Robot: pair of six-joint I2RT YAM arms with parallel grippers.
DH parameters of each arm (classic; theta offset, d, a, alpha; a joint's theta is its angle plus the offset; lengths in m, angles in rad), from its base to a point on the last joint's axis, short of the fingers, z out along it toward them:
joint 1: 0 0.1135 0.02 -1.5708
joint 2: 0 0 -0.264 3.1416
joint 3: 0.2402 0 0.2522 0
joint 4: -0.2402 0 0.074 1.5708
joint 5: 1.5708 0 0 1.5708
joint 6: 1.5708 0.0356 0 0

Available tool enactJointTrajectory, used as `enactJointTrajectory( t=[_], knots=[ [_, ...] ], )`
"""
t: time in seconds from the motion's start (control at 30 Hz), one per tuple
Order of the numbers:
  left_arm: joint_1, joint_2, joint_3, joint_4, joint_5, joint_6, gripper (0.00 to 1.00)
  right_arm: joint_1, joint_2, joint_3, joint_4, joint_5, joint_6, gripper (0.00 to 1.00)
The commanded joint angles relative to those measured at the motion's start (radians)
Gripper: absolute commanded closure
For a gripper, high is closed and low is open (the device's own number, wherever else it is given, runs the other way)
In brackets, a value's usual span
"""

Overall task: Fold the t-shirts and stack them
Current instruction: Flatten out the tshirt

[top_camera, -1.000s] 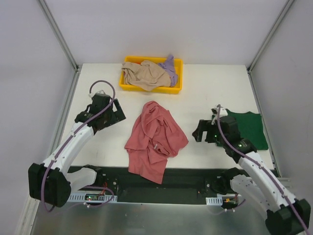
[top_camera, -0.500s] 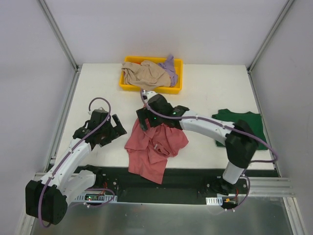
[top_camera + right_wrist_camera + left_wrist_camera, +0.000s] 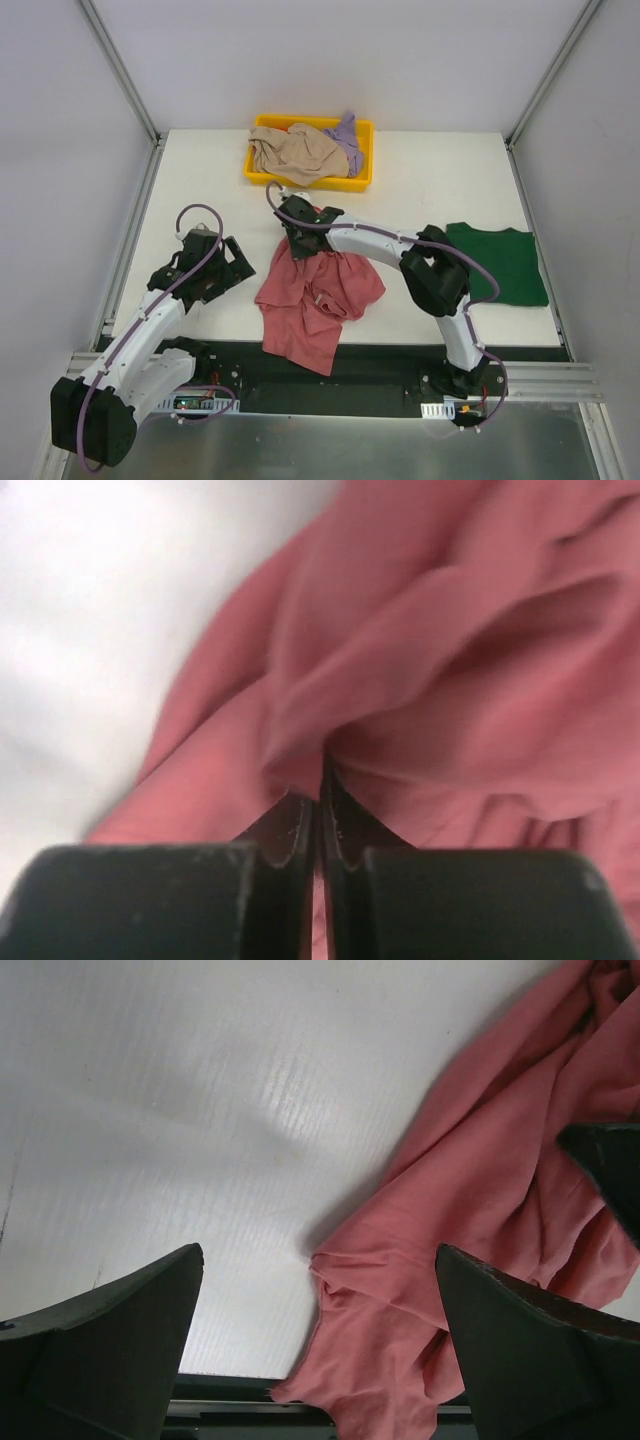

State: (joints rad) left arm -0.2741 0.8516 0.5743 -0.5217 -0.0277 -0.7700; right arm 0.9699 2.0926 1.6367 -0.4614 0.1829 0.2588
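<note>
Rose-red cloth, one fold: we find it pinched between the right fingers (image 3: pixel 320 798), which are closed on it with only a sliver of gap between them. Their wrist view is blurred. Cloth fills most of it, with white desk at the upper left.

Right arm: we list it stretched from its base across the desk and over the right side of the red shirt (image 3: pixel 320 290). Its fingers sit at that shirt's far edge.

Left fingers (image 3: pixel 238 265): spread wide, holding nothing. We record them over bare desk just left of the red shirt, pointed toward it. In their wrist view the shirt's left edge and a bunched lower corner lie between and beyond the two tips, and we see no contact.

Red shirt: crumpled and unfolded, at the middle of the desk (image 3: pixel 420 170). Its near end lies over the dark strip at the desk's front.

Green shirt (image 3: pixel 500 262): lying flat at the right edge of the desk, well apart from the red one.

Tray (image 3: pixel 355 182): yellow, at the far middle of the desk, just beyond the red shirt.

Beige shirt (image 3: pixel 300 155): heaped in the tray, filling its left and middle.

Lavender shirt (image 3: pixel 347 135): bunched at the tray's right side, touching the beige one.
</note>
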Motion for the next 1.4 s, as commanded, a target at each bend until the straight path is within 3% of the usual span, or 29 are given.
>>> enactJointTrajectory(
  t=[0.0,0.23,0.33,0.47,0.63,0.83,1.0,1.2,1.37],
  knots=[
    [0.000,0.026,0.027,-0.001,-0.020,0.008,0.01,-0.114,-0.054,-0.047,-0.020,0.079,0.071,0.99],
    [0.000,0.098,0.073,0.067,0.075,0.077,0.01,-0.396,-0.212,-0.346,0.049,0.128,0.094,0.99],
    [0.000,0.147,0.064,0.176,0.211,0.106,0.01,-0.496,-0.287,-0.429,0.099,0.090,0.076,0.99],
    [-0.014,0.291,0.061,0.365,0.441,0.124,0.01,-0.522,-0.341,-0.466,0.165,-0.041,0.013,0.98],
    [-0.085,0.510,0.179,0.391,0.344,0.112,0.02,-0.522,-0.384,-0.495,0.190,-0.114,0.025,0.96],
    [-0.160,0.708,0.301,0.350,0.200,0.101,0.15,-0.522,-0.482,-0.546,0.190,-0.108,0.019,0.93],
    [-0.284,0.834,0.415,0.201,-0.030,0.097,0.22,-0.534,-0.569,-0.580,0.194,-0.108,0.016,0.93],
    [-0.307,0.892,0.406,0.155,-0.078,0.038,0.34,-0.557,-0.661,-0.597,0.196,-0.120,0.013,0.93],
    [-0.339,0.941,0.440,0.155,-0.072,0.038,0.51,-0.571,-0.723,-0.610,0.205,-0.134,0.010,0.93]
  ],
)
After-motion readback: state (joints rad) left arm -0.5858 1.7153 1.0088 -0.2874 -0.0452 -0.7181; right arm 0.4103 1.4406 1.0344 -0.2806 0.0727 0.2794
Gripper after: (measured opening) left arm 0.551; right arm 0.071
